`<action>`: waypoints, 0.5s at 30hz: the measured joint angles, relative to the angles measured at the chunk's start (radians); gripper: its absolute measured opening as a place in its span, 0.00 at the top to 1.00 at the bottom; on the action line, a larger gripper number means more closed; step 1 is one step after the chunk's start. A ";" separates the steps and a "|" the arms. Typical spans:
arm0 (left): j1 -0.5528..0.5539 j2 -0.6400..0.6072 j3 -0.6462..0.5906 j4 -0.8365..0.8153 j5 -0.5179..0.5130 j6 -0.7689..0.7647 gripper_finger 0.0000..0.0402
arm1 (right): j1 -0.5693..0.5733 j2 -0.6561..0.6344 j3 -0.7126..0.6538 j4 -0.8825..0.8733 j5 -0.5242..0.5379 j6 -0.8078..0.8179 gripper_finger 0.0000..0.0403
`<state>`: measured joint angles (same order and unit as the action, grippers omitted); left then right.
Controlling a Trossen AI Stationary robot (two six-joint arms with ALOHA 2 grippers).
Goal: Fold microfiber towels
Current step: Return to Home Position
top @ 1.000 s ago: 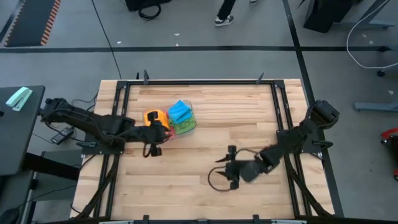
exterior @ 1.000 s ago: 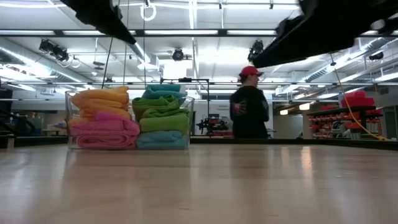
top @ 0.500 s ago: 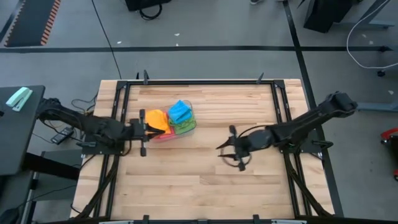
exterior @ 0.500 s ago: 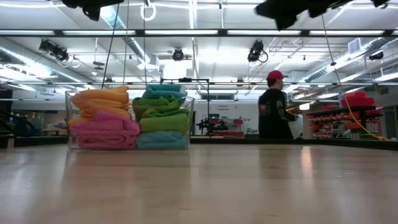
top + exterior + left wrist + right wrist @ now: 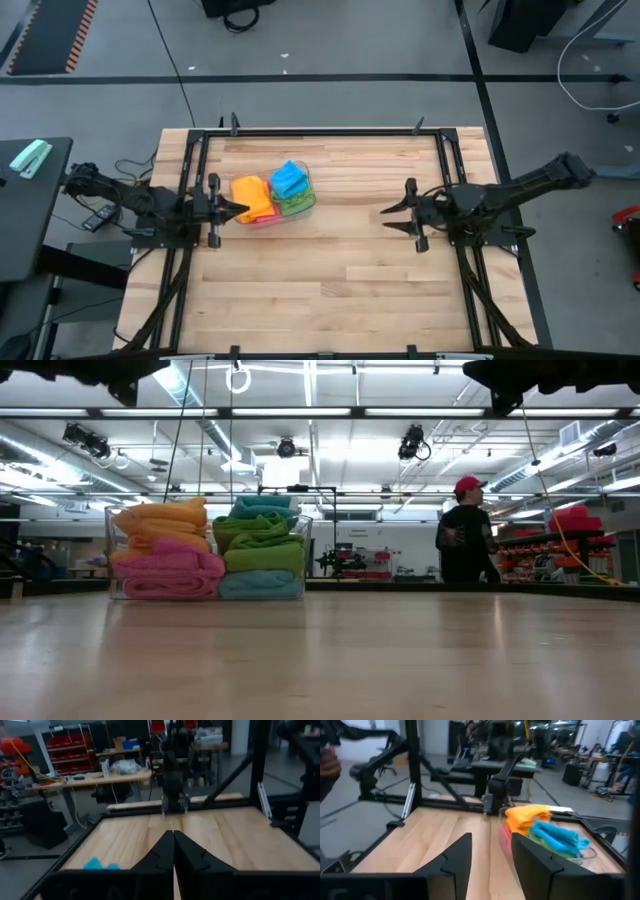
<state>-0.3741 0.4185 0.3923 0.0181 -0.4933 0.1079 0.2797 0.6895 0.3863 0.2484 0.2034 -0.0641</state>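
Bright, even light came from rows of ceiling strips. The table carried a soft pale sheen in the low view, and the arms there were black silhouettes against the ceiling. From above, shadows on the wood were faint. In the 2 wrist views the left gripper and right gripper read near-black, backlit by the room's lights.

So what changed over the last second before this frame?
Both arms pulled back: the left pincer, shut, drew away from the clear tub toward the table's left edge; the right pincer, open, swung from mid-table out to the right side. A person beyond the table walked rightward in the low view. Tub and folded towels stayed put.
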 joint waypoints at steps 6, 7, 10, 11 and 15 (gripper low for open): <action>0.001 -0.007 -0.008 0.016 -0.003 -0.010 0.90 | -0.015 -0.040 -0.003 -0.004 0.012 -0.020 0.64; 0.001 -0.006 -0.008 0.023 -0.003 0.007 0.90 | -0.015 -0.040 -0.003 0.000 0.011 -0.021 0.64; 0.000 -0.007 -0.009 0.135 -0.002 0.038 0.90 | -0.015 -0.040 -0.003 0.028 0.012 -0.046 0.64; 0.000 -0.007 -0.008 0.180 -0.001 0.056 0.90 | -0.016 -0.040 -0.003 0.054 0.021 -0.079 0.64; 0.001 -0.007 -0.008 0.362 0.012 0.176 0.93 | -0.016 -0.040 -0.001 0.191 0.047 -0.171 0.64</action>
<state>-0.3733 0.4116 0.3843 0.3803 -0.4814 0.2843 0.2638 0.6498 0.3851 0.4395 0.2502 -0.2349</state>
